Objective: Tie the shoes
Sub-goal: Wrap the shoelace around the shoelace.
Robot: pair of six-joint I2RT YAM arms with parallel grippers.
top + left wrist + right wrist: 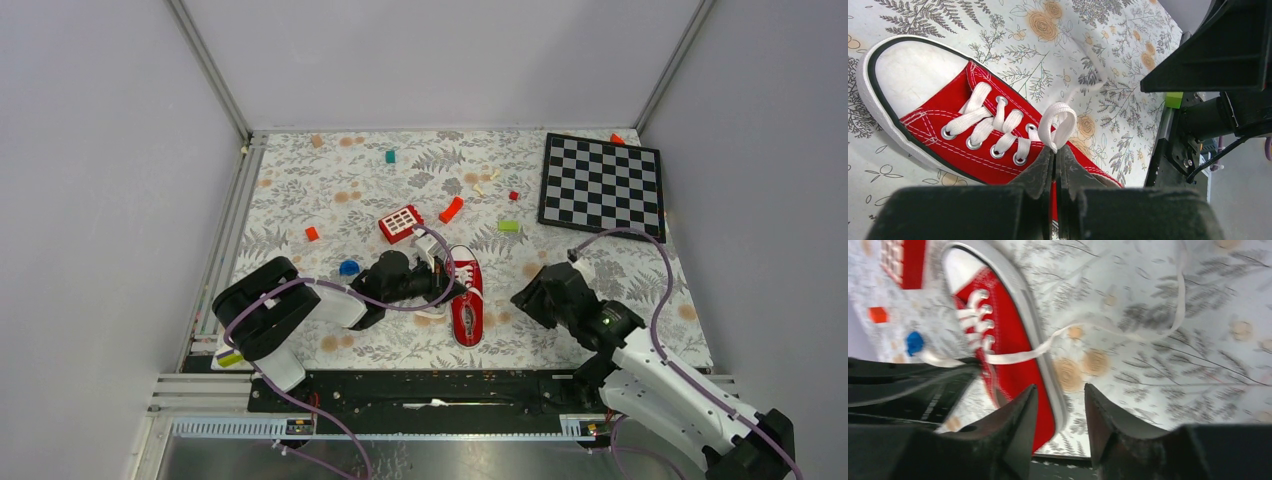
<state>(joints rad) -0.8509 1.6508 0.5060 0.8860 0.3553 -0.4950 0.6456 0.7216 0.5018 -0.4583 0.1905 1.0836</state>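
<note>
— Sneaker (467, 310): where?
— Near the middle of the flowered cloth (300, 200), flat on its sole, toe pointing away from the arm bases, just short of the red block with white squares (401, 223).
— Left gripper (1055, 152)?
— Pressed together, pinching the base of a white lace loop (1058, 122) above the tongue. Exact bite hidden between the fingers. Heel blocked by those same fingers in the left wrist view.
— And from overhead?
— Hard to read. Black gripper body lying over the left edge of the laced part, leaving most of the lacing in view.
— Right gripper (1060, 390)?
— Spread apart, clamped on nothing; only red canvas, the white sole edge and cloth seen through the gap. Off to the right of the sneaker, not touching it in the overhead view, fingertips there lost in a dark mass.
— Other lace?
— Loose lace end (1128, 332) trailing off the sneaker across the cloth, then curving toward the top of the right wrist view. Tip too smeared to find; whole view blurred.
— Clutter?
— Blue piece (914, 342) near the sneaker's left side, partly behind the left arm. Red block cut off at the corner of that view. Chessboard (600, 185) at the far right, well apart.
</note>
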